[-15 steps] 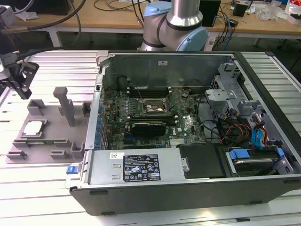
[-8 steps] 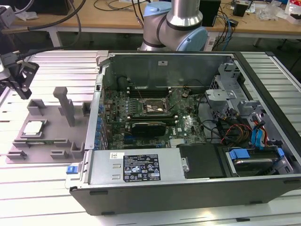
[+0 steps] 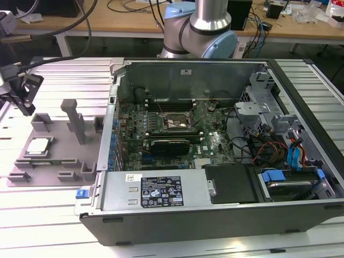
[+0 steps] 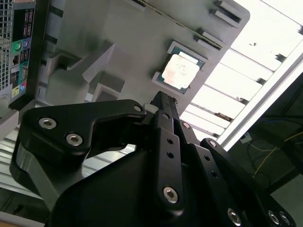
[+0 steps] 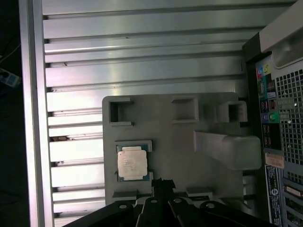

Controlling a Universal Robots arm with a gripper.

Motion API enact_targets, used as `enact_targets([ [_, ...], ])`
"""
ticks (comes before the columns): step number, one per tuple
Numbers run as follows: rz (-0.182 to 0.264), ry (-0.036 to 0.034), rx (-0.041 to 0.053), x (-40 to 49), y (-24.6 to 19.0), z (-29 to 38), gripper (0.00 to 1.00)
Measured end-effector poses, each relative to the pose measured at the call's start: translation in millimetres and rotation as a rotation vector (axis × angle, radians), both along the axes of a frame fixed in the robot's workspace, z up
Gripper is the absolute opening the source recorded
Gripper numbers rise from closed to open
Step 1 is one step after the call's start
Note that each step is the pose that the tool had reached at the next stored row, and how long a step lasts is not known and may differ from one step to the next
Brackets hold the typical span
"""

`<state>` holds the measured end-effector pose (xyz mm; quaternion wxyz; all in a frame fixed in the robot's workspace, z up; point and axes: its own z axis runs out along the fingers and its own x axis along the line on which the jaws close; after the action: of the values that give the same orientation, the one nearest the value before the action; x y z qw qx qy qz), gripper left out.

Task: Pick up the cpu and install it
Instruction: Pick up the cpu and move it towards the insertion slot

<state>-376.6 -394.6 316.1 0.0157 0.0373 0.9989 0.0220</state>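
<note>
In the exterior view, the cpu (image 3: 38,145) lies flat in a shallow pocket of the grey fixture plate (image 3: 60,149), at the exterior view's left, on the slatted aluminium surface (image 3: 54,215). The black end effector (image 3: 21,91) hangs above and just behind it, apart from it and holding nothing. To the exterior view's right the open computer case (image 3: 161,193) lies on its side, with the motherboard's cpu socket (image 3: 177,122) exposed (its metal frame is dark and square), well apart from the chip.

In the second wrist view, the end effector (image 4: 161,100) looks closed on itself – its tips meet in one narrow point with nothing between them. Beyond that point the cpu (image 4: 180,71) sits shiny side up between the fixture plate's (image 4: 118,42) corner stops.

In the first wrist view, we see the cpu (image 5: 132,162) framed in its pocket on the fixture plate (image 5: 170,132), and the end effector's (image 5: 163,183) tip comes near its edge – untouched, as far as we can tell. The case's rear panel (image 5: 279,118) runs beside the plate.
</note>
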Motion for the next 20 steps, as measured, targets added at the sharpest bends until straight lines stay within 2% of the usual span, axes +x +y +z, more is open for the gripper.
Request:
enact_targets([
  [3, 0.000, 0.0000, 0.0000, -1.7, 0.0, -3.5, 0.11],
  [12, 0.000, 0.0000, -0.0001, -7.9, 0.0, -21.1, 0.11],
  [14, 0.000, 0.0001, -0.0001, -8.6, 0.1, -26.9, 0.11],
  [16, 0.000, 0.0018, -0.0001, -11.6, 0.1, -37.4, 0.11],
  [18, 0.000, 0.0036, -0.0001, -14.6, 0.1, -45.0, 0.11],
  [20, 0.000, 0.0048, -0.0002, -16.2, 0.1, -48.5, 0.11],
])
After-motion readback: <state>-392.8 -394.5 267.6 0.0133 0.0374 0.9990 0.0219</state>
